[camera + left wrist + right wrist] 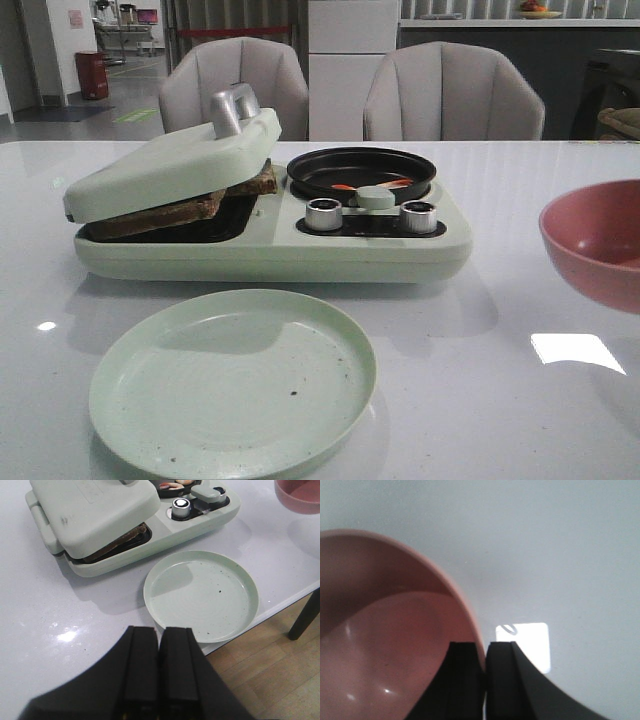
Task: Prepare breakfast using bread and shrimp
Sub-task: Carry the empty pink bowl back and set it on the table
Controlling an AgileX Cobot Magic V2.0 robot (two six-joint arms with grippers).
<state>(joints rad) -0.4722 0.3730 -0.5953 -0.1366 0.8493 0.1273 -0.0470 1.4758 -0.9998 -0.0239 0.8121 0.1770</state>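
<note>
Right end effector [485, 680] closed on pink bowl's rim.

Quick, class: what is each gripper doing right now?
Left gripper: shut, holding nothing, above the table edge near the plate.
Right gripper: shut on the rim of the pink bowl.

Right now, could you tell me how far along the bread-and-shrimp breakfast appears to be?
Done: the bread sits under the machine's lid, and the shrimp lie in the pan. In hand: the right gripper pinches the pink bowl rim; the left gripper is shut, empty. Left: the green plate holds no food.
</note>
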